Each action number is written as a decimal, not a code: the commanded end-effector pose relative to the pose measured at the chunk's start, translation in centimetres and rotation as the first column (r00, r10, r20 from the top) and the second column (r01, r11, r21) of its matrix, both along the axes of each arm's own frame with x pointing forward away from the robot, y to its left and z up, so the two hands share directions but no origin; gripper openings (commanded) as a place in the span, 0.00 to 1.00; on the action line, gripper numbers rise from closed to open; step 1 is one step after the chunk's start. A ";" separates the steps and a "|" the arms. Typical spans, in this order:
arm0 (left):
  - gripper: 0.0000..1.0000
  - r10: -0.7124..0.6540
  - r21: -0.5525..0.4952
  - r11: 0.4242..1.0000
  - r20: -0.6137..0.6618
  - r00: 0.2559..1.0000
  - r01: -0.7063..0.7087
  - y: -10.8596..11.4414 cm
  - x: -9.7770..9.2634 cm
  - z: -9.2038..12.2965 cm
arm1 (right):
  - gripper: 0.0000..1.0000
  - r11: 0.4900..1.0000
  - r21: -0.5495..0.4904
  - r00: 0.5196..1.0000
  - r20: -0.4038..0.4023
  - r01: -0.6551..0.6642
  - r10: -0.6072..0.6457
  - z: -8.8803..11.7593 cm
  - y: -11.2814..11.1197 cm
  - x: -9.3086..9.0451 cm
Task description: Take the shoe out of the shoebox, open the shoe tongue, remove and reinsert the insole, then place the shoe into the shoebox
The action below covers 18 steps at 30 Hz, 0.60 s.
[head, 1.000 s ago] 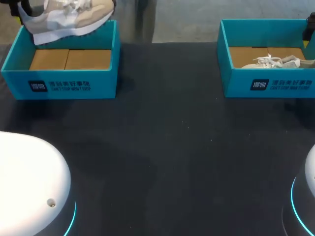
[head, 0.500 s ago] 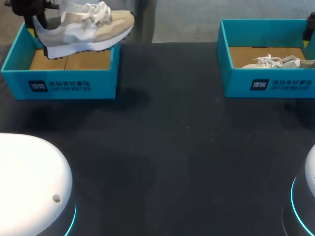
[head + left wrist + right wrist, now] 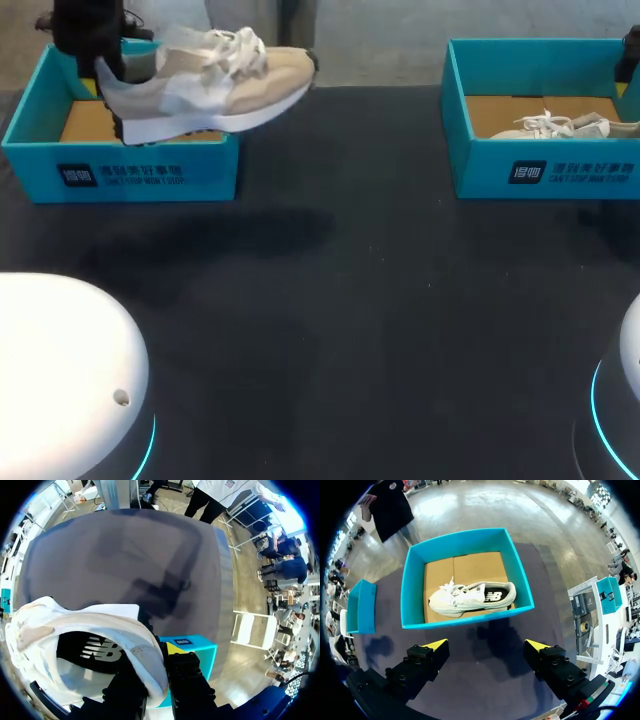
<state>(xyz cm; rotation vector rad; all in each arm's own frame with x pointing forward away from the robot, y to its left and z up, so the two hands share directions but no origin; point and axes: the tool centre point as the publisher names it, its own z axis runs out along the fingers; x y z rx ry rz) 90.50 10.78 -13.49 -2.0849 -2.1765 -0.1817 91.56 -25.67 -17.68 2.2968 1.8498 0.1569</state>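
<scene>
Dark table [image 3: 350,300] out front, with two teal boxes along its far edge. The left shoebox [image 3: 140,175] shows bare cardboard floor, and the right shoebox [image 3: 465,542] has a white shoe [image 3: 470,597] lying inside. The beige shoe [image 3: 210,85] is up in the air over the left shoebox's near right corner, its toe poking out above the table. The left gripper [image 3: 157,680] is clamped on its heel collar, one finger inside and one outside. The right gripper [image 3: 487,655] hovers spread wide, holding nothing, just short of the right shoebox.

The right claw [image 3: 487,645] hangs wide open over the dark worktop [image 3: 485,680]. At its twelve o'clock, a teal shoebox [image 3: 465,539] holds a white shoe [image 3: 470,597].
</scene>
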 end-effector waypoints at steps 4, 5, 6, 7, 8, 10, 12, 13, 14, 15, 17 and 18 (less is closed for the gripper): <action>0.00 0.003 0.022 1.000 0.046 0.999 -0.004 -3.1 -2.7 0.3 | 1.00 1.000 -0.001 1.000 0.002 0.001 -0.001 0.0 0.0 -0.1; 0.00 0.003 0.022 1.000 0.045 0.999 -0.004 -3.3 -2.8 0.3 | 1.00 1.000 -0.001 1.000 0.002 0.001 -0.001 0.0 0.0 -0.1; 0.00 0.006 0.016 1.000 0.035 0.999 -0.006 -4.1 -3.6 0.2 | 1.00 1.000 -0.001 1.000 0.002 0.001 -0.001 0.0 0.0 -0.1; 0.00 0.007 0.016 1.000 0.030 1.000 -0.007 -4.5 -3.9 0.2 | 1.00 1.000 -0.001 1.000 0.002 0.001 -0.001 0.0 0.0 -0.1; 0.00 0.009 0.016 1.000 0.028 1.000 -0.010 -4.7 -4.1 0.1 | 1.00 1.000 -0.001 1.000 0.002 0.001 -0.001 0.0 0.0 -0.1; 0.00 0.001 0.021 1.000 0.017 1.000 -0.002 -5.8 -5.1 -0.1 | 1.00 1.000 -0.001 1.000 0.002 0.001 -0.001 0.0 0.0 -0.1; 0.00 -0.017 0.026 1.000 0.004 1.000 0.017 -6.7 -6.0 -0.5 | 1.00 1.000 -0.001 1.000 0.002 0.001 -0.001 0.0 0.0 -0.1; 0.00 -0.011 0.023 1.000 0.002 1.000 0.011 -7.1 -6.4 -0.7 | 1.00 1.000 -0.001 1.000 0.002 0.001 -0.001 0.0 0.0 -0.1; 0.00 -0.014 0.022 1.000 0.000 1.000 0.014 -7.2 -6.5 -0.7 | 1.00 1.000 -0.001 1.000 0.002 0.001 -0.001 0.0 0.0 -0.1; 0.00 -0.022 0.026 0.999 -0.012 1.000 0.022 -7.9 -7.2 -1.2 | 1.00 1.000 -0.001 1.000 0.002 0.001 -0.001 0.0 0.0 -0.1; 0.00 -0.030 0.022 0.999 -0.021 0.999 0.030 -8.4 -7.8 -1.5 | 1.00 1.000 -0.001 1.000 0.002 0.001 -0.001 0.0 0.0 -0.1; 0.00 -0.027 0.038 0.999 -0.033 0.999 0.029 -8.8 -8.4 -1.9 | 1.00 1.000 -0.001 1.000 0.002 0.001 -0.001 0.0 0.0 -0.1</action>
